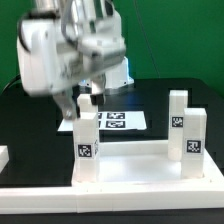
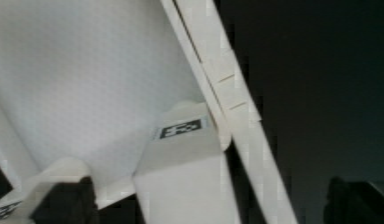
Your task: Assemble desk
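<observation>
The desk's white tabletop panel (image 1: 135, 166) lies flat with square leg posts standing on it. Tagged posts stand at front left (image 1: 87, 146), front right (image 1: 193, 140) and back right (image 1: 178, 110). My gripper (image 1: 82, 97) hangs over the front-left post (image 1: 86, 104), whose top sits between the fingers. In the wrist view the panel (image 2: 82, 90) fills most of the picture. A tagged post (image 2: 180, 150) runs down it toward my gripper (image 2: 207, 208). The dark fingers (image 2: 64, 203) stand wide apart on either side of the post. The gripper is open.
The marker board (image 1: 112, 121) lies on the black table behind the panel. A low white rail (image 1: 110, 196) runs along the front of the panel, with a short piece (image 1: 3, 158) at the exterior view's left. The arm's white body (image 1: 60, 45) fills the upper left.
</observation>
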Controlling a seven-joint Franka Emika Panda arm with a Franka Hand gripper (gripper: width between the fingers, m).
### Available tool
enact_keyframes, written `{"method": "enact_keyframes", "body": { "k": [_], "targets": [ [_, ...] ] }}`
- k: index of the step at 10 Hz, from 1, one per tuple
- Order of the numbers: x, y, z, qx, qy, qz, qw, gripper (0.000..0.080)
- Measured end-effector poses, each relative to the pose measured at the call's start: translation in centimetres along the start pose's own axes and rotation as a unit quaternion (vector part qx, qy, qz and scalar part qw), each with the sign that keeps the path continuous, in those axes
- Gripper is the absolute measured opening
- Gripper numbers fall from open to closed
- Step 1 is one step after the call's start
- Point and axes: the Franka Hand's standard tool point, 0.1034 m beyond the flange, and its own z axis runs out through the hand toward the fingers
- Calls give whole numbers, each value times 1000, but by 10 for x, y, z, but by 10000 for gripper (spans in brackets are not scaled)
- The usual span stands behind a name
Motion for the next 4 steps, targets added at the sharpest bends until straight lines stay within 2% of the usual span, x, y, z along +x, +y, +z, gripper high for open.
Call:
{"method": "enact_keyframes", "body": {
  "k": [1, 2, 4],
  "targets": [
    [-3, -4, -14, 9, -8, 0, 1000, 646],
    [-4, -8, -19, 14, -11, -1, 1000, 646],
    [-4, -7, -15, 13, -9, -3, 1000, 649]
  ]
}}
